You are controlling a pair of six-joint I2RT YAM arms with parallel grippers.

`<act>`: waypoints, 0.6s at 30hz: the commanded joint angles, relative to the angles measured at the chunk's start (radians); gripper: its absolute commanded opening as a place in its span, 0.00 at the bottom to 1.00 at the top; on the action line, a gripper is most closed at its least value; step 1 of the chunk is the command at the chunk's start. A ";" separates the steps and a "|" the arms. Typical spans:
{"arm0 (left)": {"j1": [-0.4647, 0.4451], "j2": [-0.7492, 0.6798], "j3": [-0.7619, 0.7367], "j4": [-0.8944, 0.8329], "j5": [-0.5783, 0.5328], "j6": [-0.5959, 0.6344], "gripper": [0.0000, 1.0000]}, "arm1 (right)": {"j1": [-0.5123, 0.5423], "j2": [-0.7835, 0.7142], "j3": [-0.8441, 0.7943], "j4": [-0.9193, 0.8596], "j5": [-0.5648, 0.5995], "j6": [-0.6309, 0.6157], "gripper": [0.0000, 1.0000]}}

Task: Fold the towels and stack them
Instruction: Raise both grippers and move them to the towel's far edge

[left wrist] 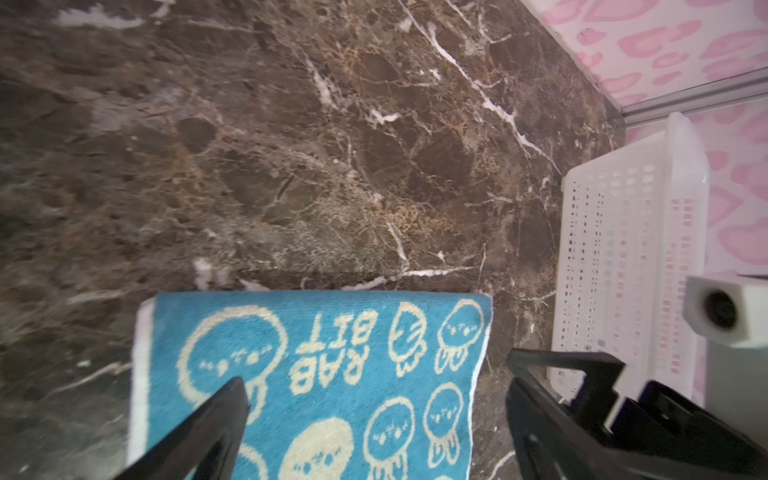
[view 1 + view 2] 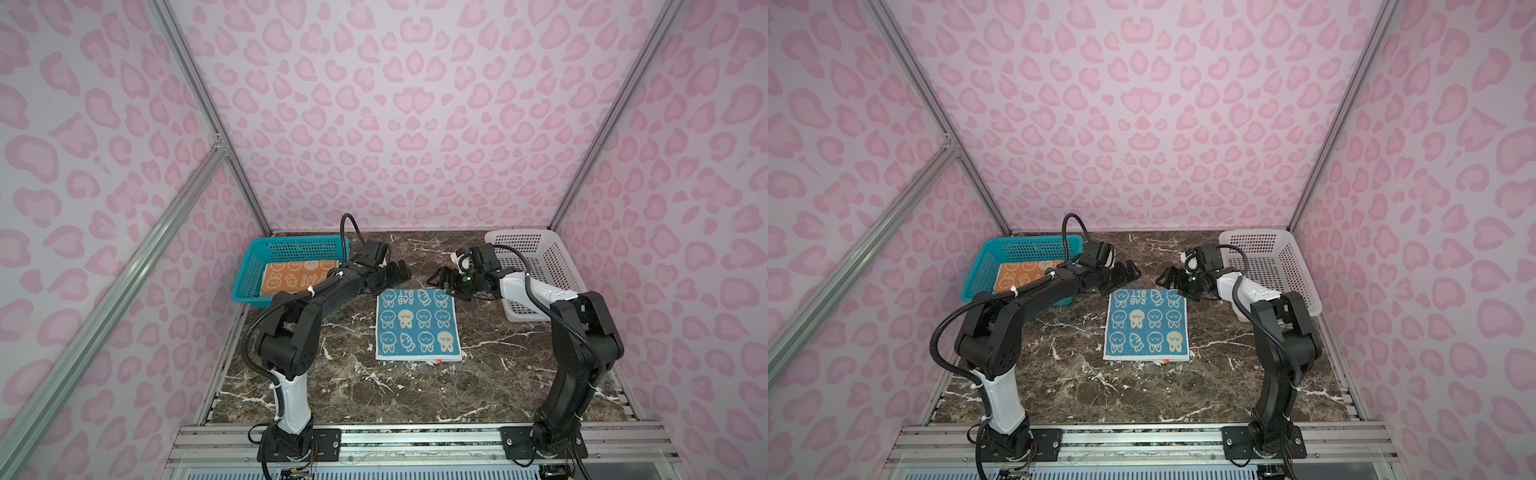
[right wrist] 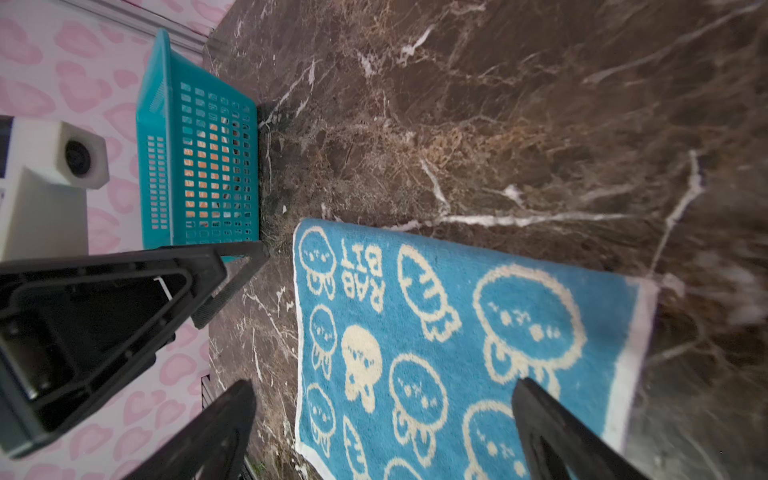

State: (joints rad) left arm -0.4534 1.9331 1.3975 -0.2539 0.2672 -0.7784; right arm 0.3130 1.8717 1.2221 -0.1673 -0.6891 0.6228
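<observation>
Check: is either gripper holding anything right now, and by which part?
Nothing is held. The left gripper and right gripper are both open near the far edge of the blue towel, which lies flat on the table.

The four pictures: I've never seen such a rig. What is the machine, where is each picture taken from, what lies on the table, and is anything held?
It is two robot arms, each ending in a two-fingered gripper. Both top views look down on the whole scene; the other two come from a camera on each wrist. On the dark marble-patterned tabletop a blue square terry towel with pale rabbit drawings lies flat. An orange rabbit-print towel lies in the teal perforated plastic basket; a white perforated plastic basket stands opposite. The left gripper and right gripper hover open by the blue towel's far edge, empty.
</observation>
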 commanded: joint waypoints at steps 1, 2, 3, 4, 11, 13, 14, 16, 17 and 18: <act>0.009 0.043 0.007 0.012 0.055 -0.030 0.98 | 0.000 0.054 0.005 0.094 -0.053 0.070 0.98; 0.009 0.054 0.000 0.020 0.062 -0.037 0.98 | 0.001 0.071 0.009 0.099 -0.058 0.072 0.98; 0.008 0.059 -0.012 0.030 0.064 -0.040 0.98 | 0.000 0.082 0.011 0.104 -0.059 0.071 0.98; 0.008 0.063 -0.023 0.039 0.060 -0.041 0.98 | -0.002 0.095 0.010 0.106 -0.059 0.066 0.98; 0.022 0.106 -0.033 0.011 0.018 0.012 0.98 | -0.039 0.156 0.017 0.099 -0.076 0.033 0.98; 0.027 0.106 -0.042 0.002 -0.008 0.028 0.98 | -0.051 0.161 0.013 0.088 -0.078 0.018 0.98; 0.029 0.107 -0.046 0.000 -0.016 0.037 0.98 | -0.057 0.166 0.014 0.075 -0.079 0.009 0.98; 0.034 0.111 -0.046 -0.006 -0.024 0.062 0.98 | -0.068 0.174 0.017 0.056 -0.079 -0.009 0.98; 0.034 0.113 -0.045 -0.011 -0.030 0.085 0.98 | -0.074 0.179 0.023 0.040 -0.078 -0.019 0.98; 0.034 0.111 -0.042 -0.013 -0.028 0.105 0.98 | -0.077 0.184 0.032 0.021 -0.078 -0.031 0.98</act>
State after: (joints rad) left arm -0.4244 2.0319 1.3594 -0.2291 0.2943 -0.7410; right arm 0.2455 2.0338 1.2461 -0.0792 -0.8017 0.6373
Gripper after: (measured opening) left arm 0.978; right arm 0.982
